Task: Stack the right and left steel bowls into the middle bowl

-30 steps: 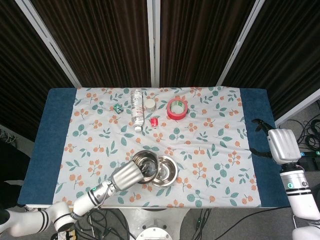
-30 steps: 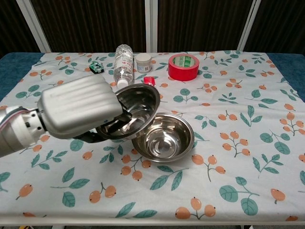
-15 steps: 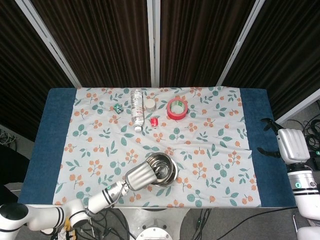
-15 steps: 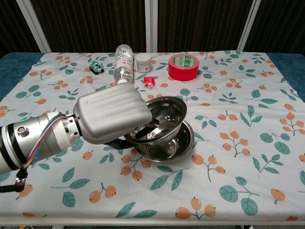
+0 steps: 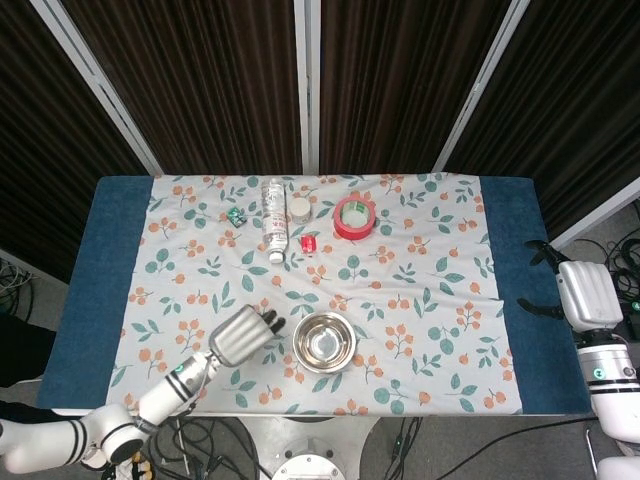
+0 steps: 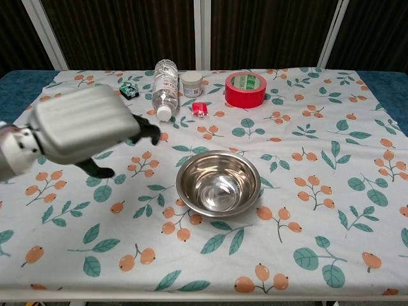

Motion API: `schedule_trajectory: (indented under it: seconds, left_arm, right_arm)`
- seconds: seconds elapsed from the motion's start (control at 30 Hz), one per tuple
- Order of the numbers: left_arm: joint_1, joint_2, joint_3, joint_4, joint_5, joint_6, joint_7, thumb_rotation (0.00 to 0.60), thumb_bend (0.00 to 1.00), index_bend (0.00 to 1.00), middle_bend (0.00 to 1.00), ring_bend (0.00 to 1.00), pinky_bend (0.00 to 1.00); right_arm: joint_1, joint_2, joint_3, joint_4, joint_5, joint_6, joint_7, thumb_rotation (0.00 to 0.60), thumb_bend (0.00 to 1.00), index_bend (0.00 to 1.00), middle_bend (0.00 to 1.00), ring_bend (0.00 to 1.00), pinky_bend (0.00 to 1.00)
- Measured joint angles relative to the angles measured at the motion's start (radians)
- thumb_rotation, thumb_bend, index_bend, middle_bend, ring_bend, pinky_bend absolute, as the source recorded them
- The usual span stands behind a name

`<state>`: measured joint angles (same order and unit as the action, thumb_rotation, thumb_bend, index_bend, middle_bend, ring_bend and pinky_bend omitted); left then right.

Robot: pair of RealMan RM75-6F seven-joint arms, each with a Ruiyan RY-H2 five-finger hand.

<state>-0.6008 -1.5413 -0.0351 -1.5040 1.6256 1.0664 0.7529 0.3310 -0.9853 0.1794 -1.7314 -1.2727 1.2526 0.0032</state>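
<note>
The steel bowls (image 5: 325, 341) sit nested as one stack on the floral cloth, front and centre; the stack of bowls (image 6: 218, 183) shows a shiny inside in the chest view. My left hand (image 5: 243, 334) hovers just left of the stack, apart from it, fingers spread and holding nothing; in the chest view the left hand (image 6: 86, 127) fills the left side above the cloth. My right hand (image 5: 583, 294) hangs off the table's right edge with nothing in it.
At the back of the table lie a clear bottle (image 5: 273, 218), a small white jar (image 5: 299, 209), a red tape roll (image 5: 354, 217), a small red item (image 5: 308, 243) and a small green item (image 5: 235, 215). Blue table borders (image 5: 95, 280) flank the cloth.
My left hand set the bowl it carried into the middle bowl, let go and pulled back to the left. The right hand barely moved.
</note>
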Motion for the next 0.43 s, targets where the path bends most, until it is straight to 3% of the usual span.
schedule_trajectory:
  seconds: [0.1, 0.2, 0.27, 0.33, 0.43]
  left_arm:
    - [0.067, 0.053, -0.006, -0.024, -0.061, 0.072, -0.025, 0.6, 0.11, 0.32, 0.36, 0.48, 0.66]
    - [0.113, 0.085, -0.008, -0.029, -0.098, 0.12, -0.112, 0.6, 0.08, 0.24, 0.21, 0.23, 0.41]
    - [0.14, 0.1, -0.007, -0.027, -0.114, 0.146, -0.186, 0.6, 0.06, 0.22, 0.16, 0.16, 0.3]
    - [0.173, 0.115, -0.004, -0.017, -0.13, 0.179, -0.282, 0.6, 0.04, 0.22, 0.15, 0.15, 0.28]
    - [0.222, 0.133, 0.002, 0.021, -0.142, 0.23, -0.409, 0.6, 0.04, 0.22, 0.15, 0.15, 0.27]
  right_arm:
    - [-0.007, -0.023, -0.015, 0.02, -0.031, 0.016, -0.013, 0.6, 0.0, 0.25, 0.35, 0.58, 0.71]
    - [-0.018, -0.067, -0.043, 0.062, -0.083, 0.041, -0.036, 0.6, 0.0, 0.25, 0.23, 0.24, 0.37]
    - [-0.028, -0.102, -0.06, 0.098, -0.116, 0.065, -0.052, 0.6, 0.0, 0.23, 0.14, 0.08, 0.17]
    - [-0.043, -0.145, -0.08, 0.143, -0.146, 0.094, -0.072, 0.6, 0.0, 0.19, 0.09, 0.02, 0.05]
    - [-0.063, -0.198, -0.099, 0.2, -0.166, 0.123, -0.104, 0.6, 0.0, 0.14, 0.05, 0.0, 0.0]
